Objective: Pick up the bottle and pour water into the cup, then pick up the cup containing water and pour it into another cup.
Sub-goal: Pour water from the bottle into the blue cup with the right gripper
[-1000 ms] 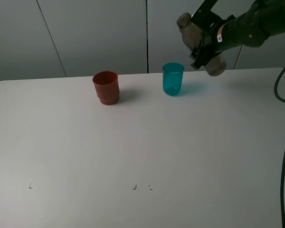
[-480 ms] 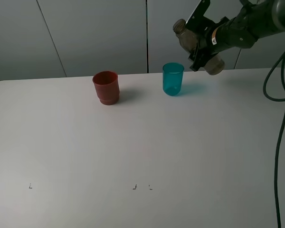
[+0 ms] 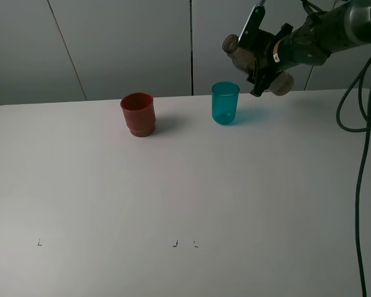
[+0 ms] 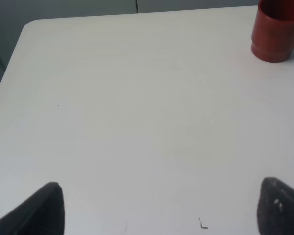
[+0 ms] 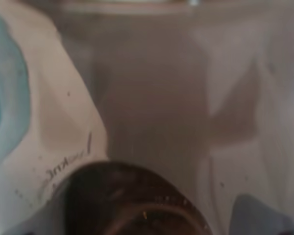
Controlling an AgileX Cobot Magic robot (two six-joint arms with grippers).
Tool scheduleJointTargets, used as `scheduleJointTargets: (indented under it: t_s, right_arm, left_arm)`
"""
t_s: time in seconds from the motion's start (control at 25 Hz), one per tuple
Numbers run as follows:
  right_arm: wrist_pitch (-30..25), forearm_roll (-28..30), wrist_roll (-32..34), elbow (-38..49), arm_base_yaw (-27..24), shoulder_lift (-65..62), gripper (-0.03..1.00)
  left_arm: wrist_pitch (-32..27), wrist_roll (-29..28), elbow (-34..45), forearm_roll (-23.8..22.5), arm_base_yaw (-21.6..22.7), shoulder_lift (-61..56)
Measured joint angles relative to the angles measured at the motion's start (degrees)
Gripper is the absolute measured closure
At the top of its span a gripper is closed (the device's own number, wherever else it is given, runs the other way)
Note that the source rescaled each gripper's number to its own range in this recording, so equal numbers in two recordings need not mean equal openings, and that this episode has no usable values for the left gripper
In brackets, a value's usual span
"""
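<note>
In the upper right of the frame, the right gripper is clamped round the bottle. It holds the open neck up-left over the teal cup, not yet tipped down for pouring, I'd say. The red cup waits at centre-left. The left gripper has its jaws apart and looks idle.

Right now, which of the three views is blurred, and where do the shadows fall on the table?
Exterior high: sharp, with soft even light; the red cup and the teal cup throw faint shadows rightward on the table. Right wrist: the bottle sits so near the lens that everything is blurred. Left wrist: clear, no glare.
</note>
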State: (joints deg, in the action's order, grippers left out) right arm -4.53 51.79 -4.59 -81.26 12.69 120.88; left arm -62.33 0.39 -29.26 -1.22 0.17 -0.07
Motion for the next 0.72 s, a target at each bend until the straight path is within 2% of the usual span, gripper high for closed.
scheduleJointTargets:
  t_s: [0.4,0.72]
  right_arm:
    - [0.00,8.75,-0.23,0.00,-0.04,0.00,0.97]
    - [-0.47,10.19,-0.34,-2.64,-0.04,2.67,0.97]
  left_arm:
    - [0.00,0.00,0.00,0.00,0.00,0.00]
    - [0.00,0.00,0.00,0.00,0.00,0.00]
